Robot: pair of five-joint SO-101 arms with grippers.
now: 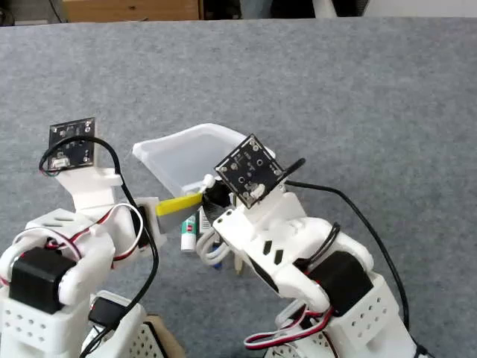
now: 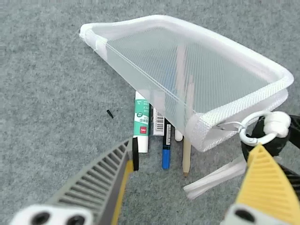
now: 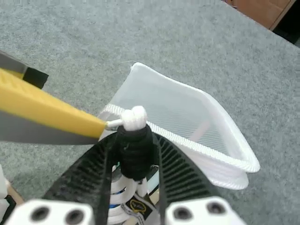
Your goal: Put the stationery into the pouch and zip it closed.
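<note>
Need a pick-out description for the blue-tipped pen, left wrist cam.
On the grey table lies a white mesh pouch, with a row of stationery sticking out along one edge. The pen lies in that row between a green-and-white tube and a wooden pencil; it alone has a dark barrel ending in blue.

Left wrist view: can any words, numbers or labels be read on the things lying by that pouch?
No text here can be read.
Green and white tube: label print, too small to read.
Barcode label beside it: bars and digits, too blurred to read.
Blue pen: small marks, unreadable.
Pouch: no print to be seen.
</note>
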